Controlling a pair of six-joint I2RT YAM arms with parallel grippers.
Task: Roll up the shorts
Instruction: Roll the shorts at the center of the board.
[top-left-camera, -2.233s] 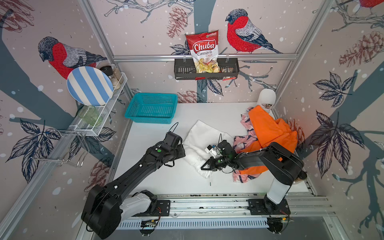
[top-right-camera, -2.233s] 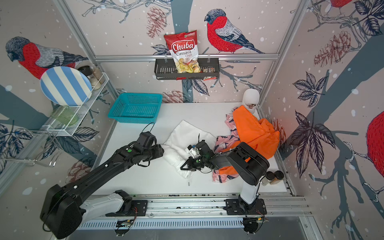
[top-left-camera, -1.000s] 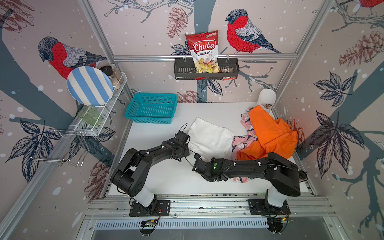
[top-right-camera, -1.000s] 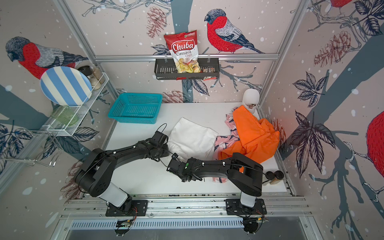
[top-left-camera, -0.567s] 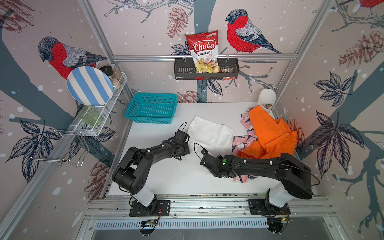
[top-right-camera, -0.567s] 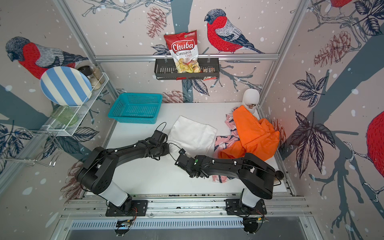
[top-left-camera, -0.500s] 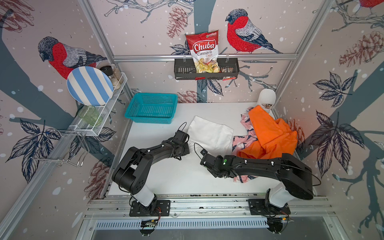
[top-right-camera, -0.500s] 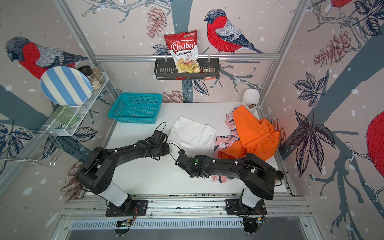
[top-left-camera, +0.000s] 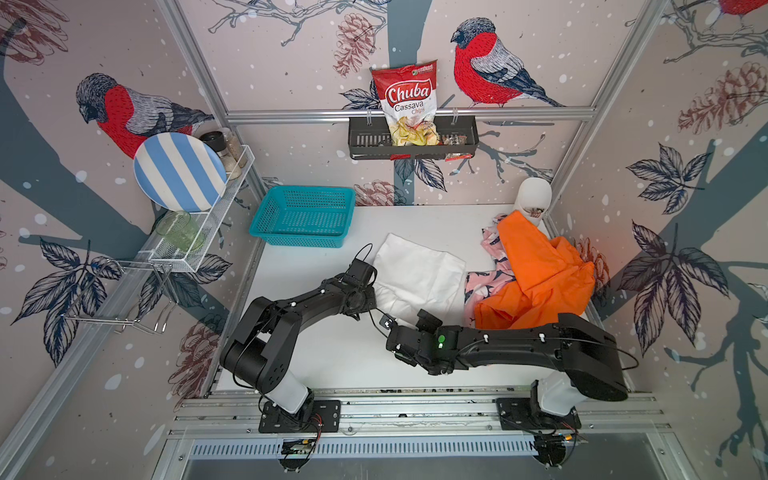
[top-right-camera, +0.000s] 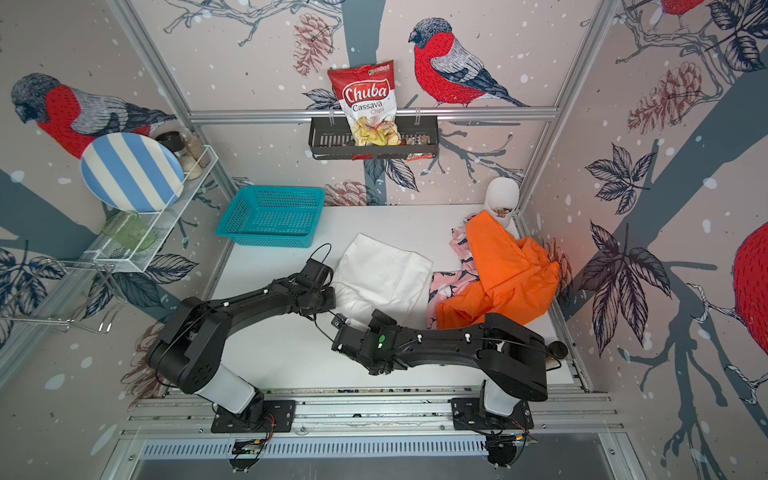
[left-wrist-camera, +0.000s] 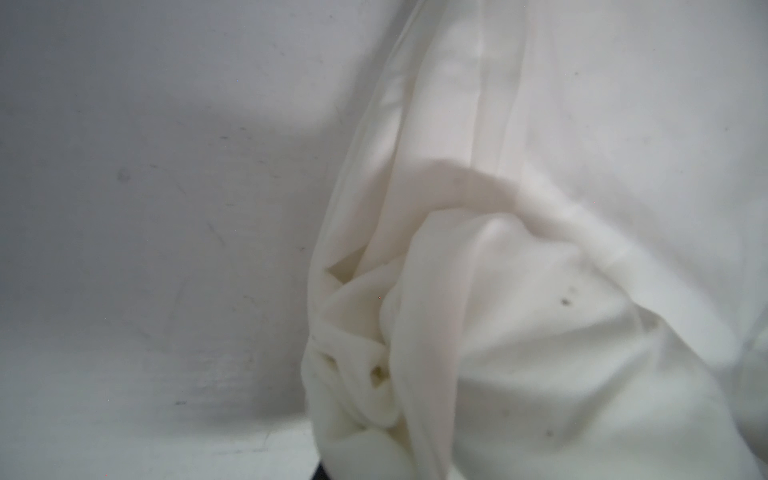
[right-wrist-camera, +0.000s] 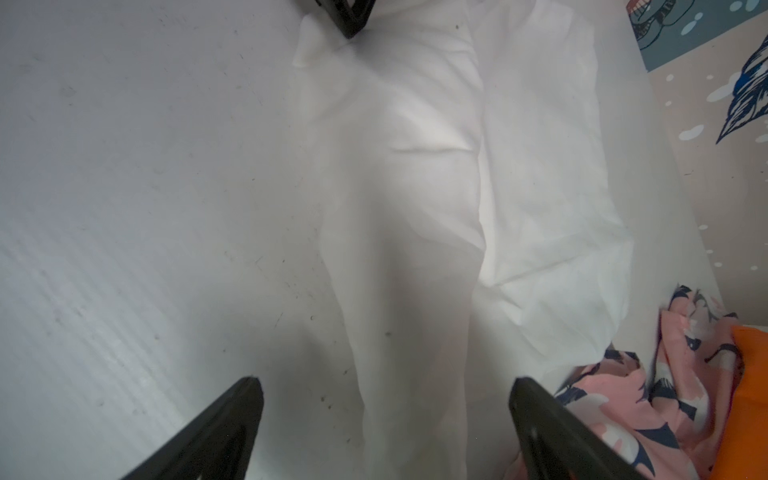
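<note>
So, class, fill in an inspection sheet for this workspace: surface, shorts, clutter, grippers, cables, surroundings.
Surface: white table, lightly scuffed.
Job's things: white shorts with near edge folded over and bunched, roll started; orange shorts heaped on pink patterned shorts at right.
Clutter: teal basket, empty, back left.
Grippers: left gripper shut on white shorts' edge; right gripper open over their near edge.
Cables: black cable loops off left wrist.
Surroundings: chips bag in wall rack; striped plate on shelf.

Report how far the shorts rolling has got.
Done: the near edge of the white shorts is turned over, the first of the roll. In hand: the white shorts lie flat beyond the turned-over edge, with the left gripper shut on one corner and the right gripper open over their near edge. Left: finish rolling them, then the orange shorts and pink shorts, which are heaped together with the orange on top.
</note>
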